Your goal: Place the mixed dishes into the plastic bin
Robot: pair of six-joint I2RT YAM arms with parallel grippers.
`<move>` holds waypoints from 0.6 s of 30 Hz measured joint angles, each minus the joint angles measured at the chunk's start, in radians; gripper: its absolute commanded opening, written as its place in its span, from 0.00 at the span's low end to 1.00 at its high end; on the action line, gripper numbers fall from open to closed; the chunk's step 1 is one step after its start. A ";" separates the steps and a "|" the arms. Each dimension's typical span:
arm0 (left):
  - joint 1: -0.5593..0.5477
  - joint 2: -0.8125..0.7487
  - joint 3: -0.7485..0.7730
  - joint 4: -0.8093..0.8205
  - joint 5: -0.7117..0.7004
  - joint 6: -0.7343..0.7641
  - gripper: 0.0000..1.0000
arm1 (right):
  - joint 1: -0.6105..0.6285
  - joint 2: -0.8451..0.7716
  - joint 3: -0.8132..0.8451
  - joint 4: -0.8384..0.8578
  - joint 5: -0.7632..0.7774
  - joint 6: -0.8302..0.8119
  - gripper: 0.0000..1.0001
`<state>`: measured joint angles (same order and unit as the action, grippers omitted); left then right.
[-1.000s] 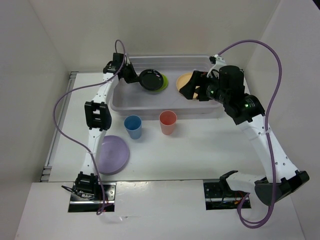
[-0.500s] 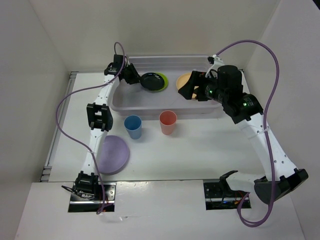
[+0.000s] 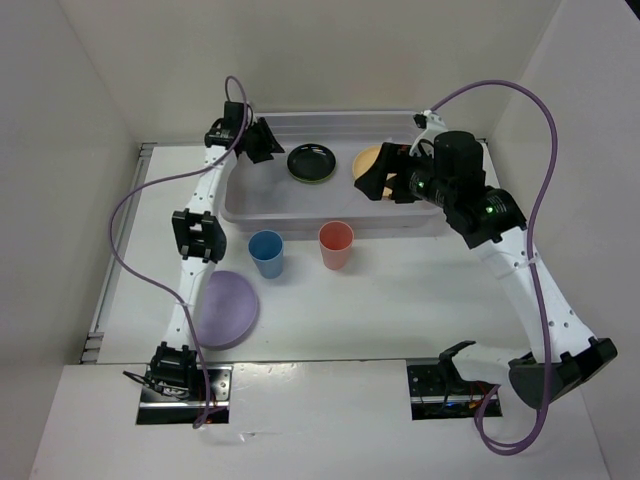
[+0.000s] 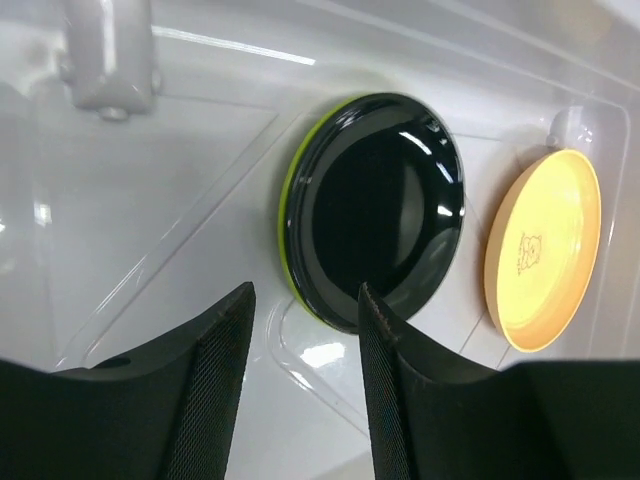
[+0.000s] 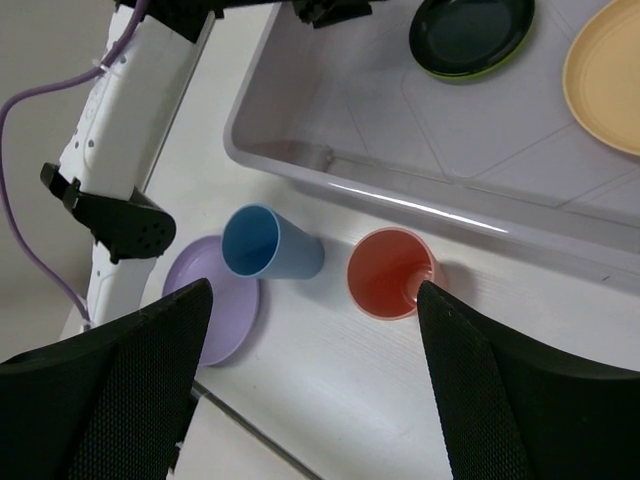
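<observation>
The plastic bin (image 3: 300, 212) stands at the back of the table. Inside it the small black plate (image 3: 311, 162) lies on the lime-green plate (image 4: 288, 215), and the yellow-orange plate (image 3: 366, 157) lies to their right. My left gripper (image 3: 262, 142) is open and empty, just left of the black plate (image 4: 385, 210), above the bin floor. My right gripper (image 3: 378, 178) hangs open and empty over the bin's front right part. In front of the bin stand the blue cup (image 3: 266, 252) and the coral-red cup (image 3: 336, 245). The lavender plate (image 3: 226, 308) lies near left.
White walls close in the table at the left, back and right. My left arm (image 3: 197, 235) stretches along the table's left side, past the blue cup (image 5: 265, 243) and lavender plate (image 5: 215, 310). Purple cables (image 3: 540, 180) loop above both arms.
My left gripper has opened and let go of the black plate, which now rests on the green plate. The gripper has barely moved. The right arm has hardly moved.
</observation>
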<state>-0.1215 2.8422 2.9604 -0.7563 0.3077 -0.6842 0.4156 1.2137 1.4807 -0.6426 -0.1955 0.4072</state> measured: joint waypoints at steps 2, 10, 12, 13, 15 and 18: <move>0.000 -0.008 0.058 -0.051 -0.031 0.031 0.53 | 0.015 -0.002 -0.002 0.000 0.000 -0.003 0.89; 0.006 -0.415 -0.034 -0.228 -0.093 0.178 0.56 | 0.040 -0.054 -0.134 0.017 0.003 -0.025 0.91; 0.005 -0.645 -0.204 -0.210 -0.093 0.211 0.57 | 0.042 -0.050 -0.174 0.023 0.008 -0.031 0.88; 0.004 -0.767 -0.292 -0.203 -0.094 0.220 0.59 | 0.043 -0.040 -0.190 0.024 0.017 -0.032 0.86; -0.002 -1.003 -0.521 -0.131 -0.093 0.240 0.59 | 0.050 -0.004 -0.218 0.032 0.035 -0.032 0.81; -0.016 -1.350 -0.871 -0.041 -0.083 0.240 0.60 | 0.064 0.072 -0.252 0.053 0.072 -0.032 0.71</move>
<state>-0.1375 1.4925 2.0895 -0.7975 0.2249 -0.4442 0.4797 1.2858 1.2289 -0.5896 -0.1234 0.3748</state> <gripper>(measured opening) 0.594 0.762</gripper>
